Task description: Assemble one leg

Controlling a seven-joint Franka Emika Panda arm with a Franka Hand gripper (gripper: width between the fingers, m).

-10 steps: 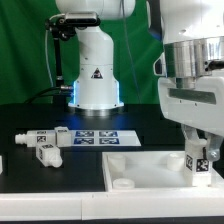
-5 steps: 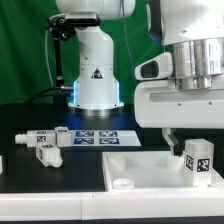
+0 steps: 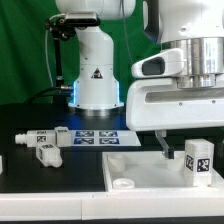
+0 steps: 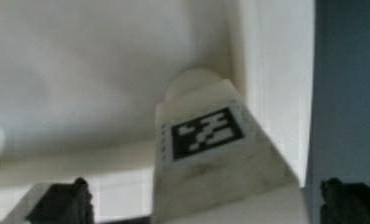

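One leg (image 3: pixel 197 161), a white square post with a black-and-white tag, stands upright at the right end of the wide white panel (image 3: pixel 150 165) in the exterior view. My gripper (image 3: pixel 185 142) hangs just above it and slightly to the exterior view's left, open and empty. One dark finger (image 3: pixel 160 143) shows beside the leg, apart from it. In the wrist view the same leg (image 4: pixel 208 140) rises between my two fingertips, with my gripper (image 4: pixel 203 205) spread wide around it and not touching.
Two more loose legs (image 3: pixel 36 137) (image 3: pixel 48 153) lie on the black table at the exterior view's left. The marker board (image 3: pixel 95 137) lies in front of the arm's white base (image 3: pixel 97 75). The panel has a round hole (image 3: pixel 122 183).
My gripper has let go of the leg and shifted toward the exterior view's left. The leg stays upright on the panel.
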